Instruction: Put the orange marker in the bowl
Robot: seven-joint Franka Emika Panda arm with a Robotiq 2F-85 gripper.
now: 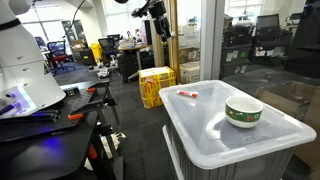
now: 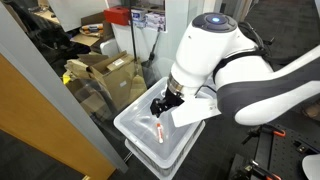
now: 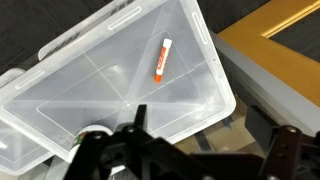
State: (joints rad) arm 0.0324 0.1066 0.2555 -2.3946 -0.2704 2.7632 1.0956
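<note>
The orange marker [image 1: 187,94] lies flat on the translucent white bin lid [image 1: 215,135], near its far left corner. It also shows in an exterior view [image 2: 159,131] and in the wrist view [image 3: 161,59]. The white bowl with the dark green band [image 1: 243,111] stands upright on the lid, to the right of the marker and apart from it. The arm hides it in the exterior view where the arm fills the frame. My gripper [image 3: 185,155] is open and empty, high above the lid. It shows at the top edge of an exterior view [image 1: 152,12] and above the marker [image 2: 165,103].
The lid tops stacked plastic bins [image 2: 150,150]. A yellow crate [image 1: 157,85] stands on the floor behind them. Cardboard boxes [image 2: 105,70] sit beyond a glass wall with a wooden frame [image 3: 280,40]. A workbench with tools [image 1: 50,112] is at the left.
</note>
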